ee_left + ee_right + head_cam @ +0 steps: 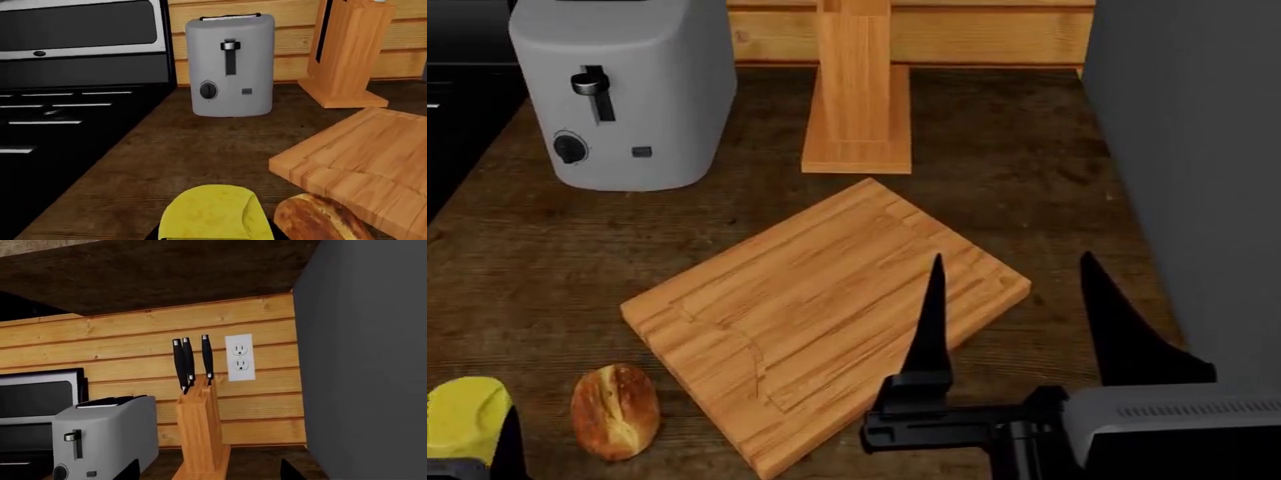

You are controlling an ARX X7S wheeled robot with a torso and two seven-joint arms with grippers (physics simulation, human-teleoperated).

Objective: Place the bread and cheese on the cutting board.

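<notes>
The cutting board [827, 310] lies at an angle in the middle of the dark wooden counter; its corner also shows in the left wrist view [360, 160]. The bread [615, 410] lies on the counter just off the board's near-left edge, and shows in the left wrist view too [320, 220]. The cheese [465, 418] is left of the bread at the counter's front. My left gripper [217, 234] is shut on the cheese [217, 212], with dark fingers [510, 445] at its sides. My right gripper [1012, 262] is open and empty above the board's right corner.
A grey toaster [625, 95] stands at the back left, an upright wooden knife block [857, 90] behind the board. A tall grey appliance [1194, 160] walls the right side. A black stove [60, 115] borders the counter on the left. A plank wall [133, 365] is behind.
</notes>
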